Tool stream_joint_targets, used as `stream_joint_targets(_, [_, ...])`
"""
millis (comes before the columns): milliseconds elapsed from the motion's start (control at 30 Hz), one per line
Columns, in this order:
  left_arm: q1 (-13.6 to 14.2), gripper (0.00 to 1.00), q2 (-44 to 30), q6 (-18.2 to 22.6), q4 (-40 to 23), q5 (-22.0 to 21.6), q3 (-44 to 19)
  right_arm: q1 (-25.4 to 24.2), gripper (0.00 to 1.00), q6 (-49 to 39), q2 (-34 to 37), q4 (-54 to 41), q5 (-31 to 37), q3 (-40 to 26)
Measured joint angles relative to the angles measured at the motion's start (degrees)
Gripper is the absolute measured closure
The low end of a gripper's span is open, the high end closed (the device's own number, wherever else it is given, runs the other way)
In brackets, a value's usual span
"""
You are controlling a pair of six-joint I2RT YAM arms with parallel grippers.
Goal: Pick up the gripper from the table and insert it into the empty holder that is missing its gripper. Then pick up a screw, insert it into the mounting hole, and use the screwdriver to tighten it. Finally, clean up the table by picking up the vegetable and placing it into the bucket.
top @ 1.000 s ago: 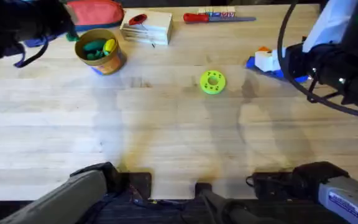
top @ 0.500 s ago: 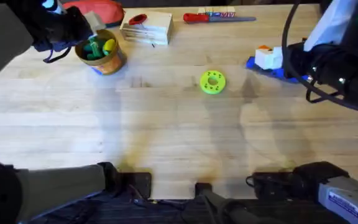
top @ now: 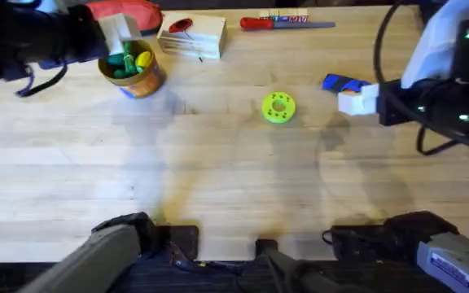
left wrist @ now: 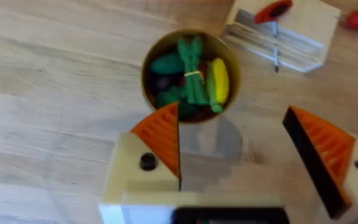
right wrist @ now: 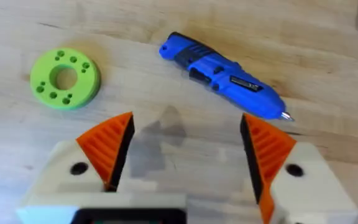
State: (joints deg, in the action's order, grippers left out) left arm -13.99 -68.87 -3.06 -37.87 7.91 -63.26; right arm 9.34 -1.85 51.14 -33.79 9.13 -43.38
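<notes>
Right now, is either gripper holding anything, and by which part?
Nothing is held. The left gripper is open above the yellow-orange bucket; the right gripper is open near the blue screwdriver.

Green vegetable (left wrist: 194,71) lies inside yellow bucket (top: 149,80); blue screwdriver (right wrist: 222,76) lies flat on table.

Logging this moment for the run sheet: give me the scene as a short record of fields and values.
left gripper: open, above the bucket
right gripper: open, holding nothing, over bare wood near the screwdriver
bucket: small round yellow-orange bucket, upright, holding green and yellow toy vegetables
screwdriver: bright blue pen-shaped powered screwdriver, lying flat on the table
disc: yellow-green round disc with holes, mid-table, apart from both grippers
table: light wooden table
</notes>
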Motion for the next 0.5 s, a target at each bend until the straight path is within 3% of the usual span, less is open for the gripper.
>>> stream_joint_targets(67, [1.58,0.013,5.19,4.66,-4.81,2.14,-0.19,0.00,0.010,0.02,-1.50,-5.70,-0.18,-3.95])
stream_joint_targets(300, [11.64,0.014,17.97,22.02,-19.95,6.35,-0.34,0.01,0.008,0.17,-5.99,-22.31,-2.91,-18.76])
stream_joint_targets(500, [13.61,0.014,23.09,29.18,-23.91,7.01,-0.34,0.00,0.010,0.65,-6.14,-27.34,-3.84,-20.28])
